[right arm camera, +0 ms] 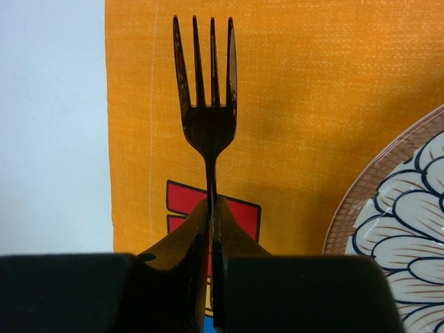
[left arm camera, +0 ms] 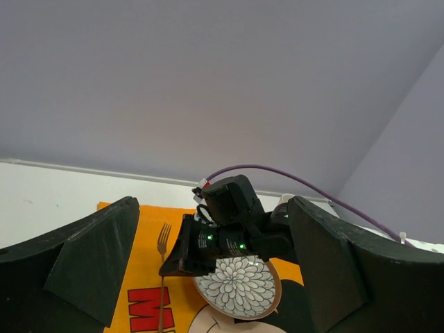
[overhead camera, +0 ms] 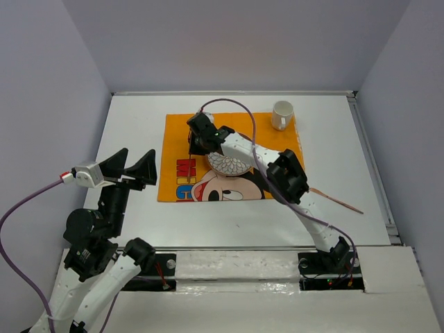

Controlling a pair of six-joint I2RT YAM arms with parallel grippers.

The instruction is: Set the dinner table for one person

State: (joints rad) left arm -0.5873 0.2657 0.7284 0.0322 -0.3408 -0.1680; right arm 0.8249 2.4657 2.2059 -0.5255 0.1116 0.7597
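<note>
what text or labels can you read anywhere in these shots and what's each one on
"MI", then what looks like "C": big red, yellow and blue sideways letters on the orange placemat, top view; the rest is unreadable.
"M": red, cut off at the bottom edge of the left wrist view, same placemat.
Red block behind the fork, right wrist view: too cropped to read.
No text shows on the mug or the plate.
</note>
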